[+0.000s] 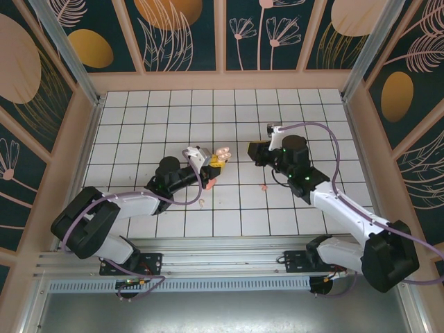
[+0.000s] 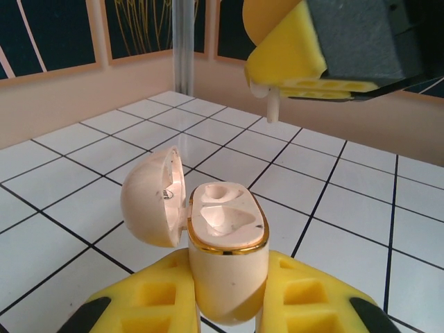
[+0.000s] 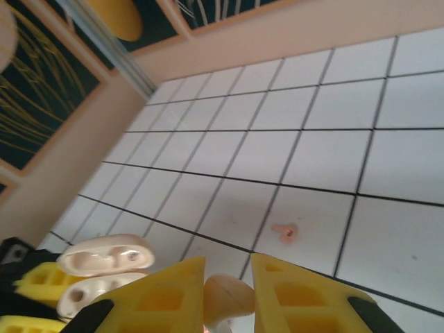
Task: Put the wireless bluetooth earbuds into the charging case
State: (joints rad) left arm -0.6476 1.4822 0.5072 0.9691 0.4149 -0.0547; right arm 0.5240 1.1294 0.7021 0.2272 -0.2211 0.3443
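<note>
Left gripper [image 2: 227, 300] is clamped on the lower body of the beige charging case [image 2: 225, 239]. It holds the case upright off the tiled table [image 1: 139, 125], lid [image 2: 149, 201] swung open to the side, so both wells face up and are easy to reach. Both wells look empty. A small pale speck [image 1: 201, 202] lies on a tile near the left wrist, likely another bud, too small to confirm. A salmon-pink earbud [image 3: 284, 232] lies loose on a tile between the arms. Right gripper [image 3: 227, 277] is pinched shut on a beige earbud [image 2: 272, 104], just above and beyond the case, stem hanging down, apparently so it can drop straight into a well. Not yet over a well by my read, and the tiny part needs fine alignment.
</note>
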